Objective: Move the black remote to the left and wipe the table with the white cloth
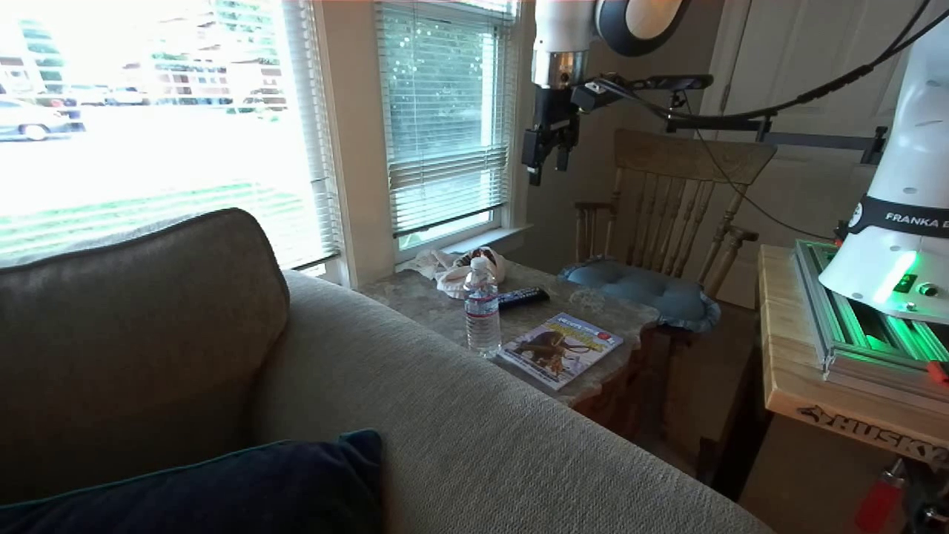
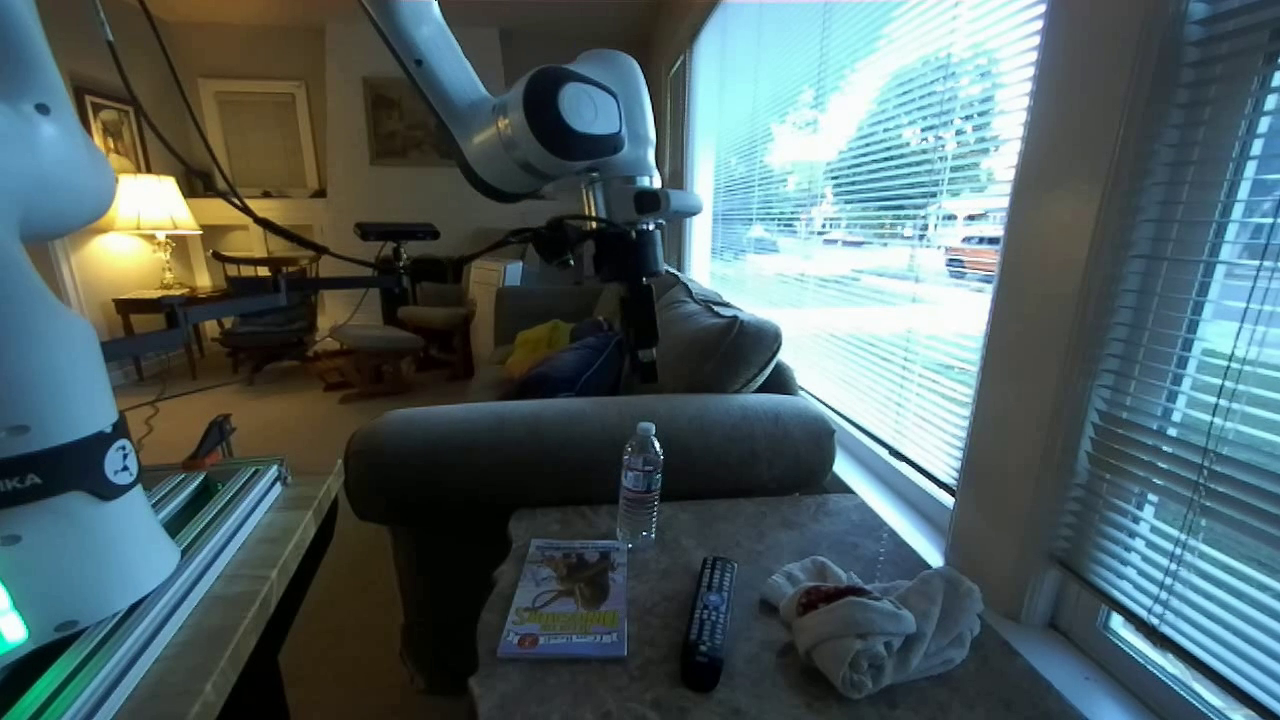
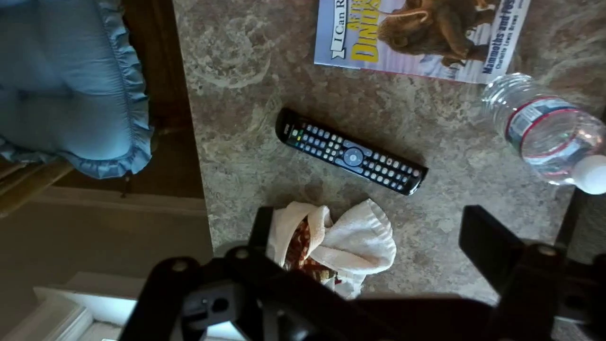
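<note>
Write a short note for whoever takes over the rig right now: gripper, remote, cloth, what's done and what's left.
Gripper: open and empty, above the table.
Black remote: lying on the table between the magazine and the white cloth, which is bunched up.
Done: no finished step shows; whether the remote already sits far enough left, I can't tell.
Left: probably move the remote left, then grip the cloth and wipe. The upright water bottle may get in the way of wiping.
</note>
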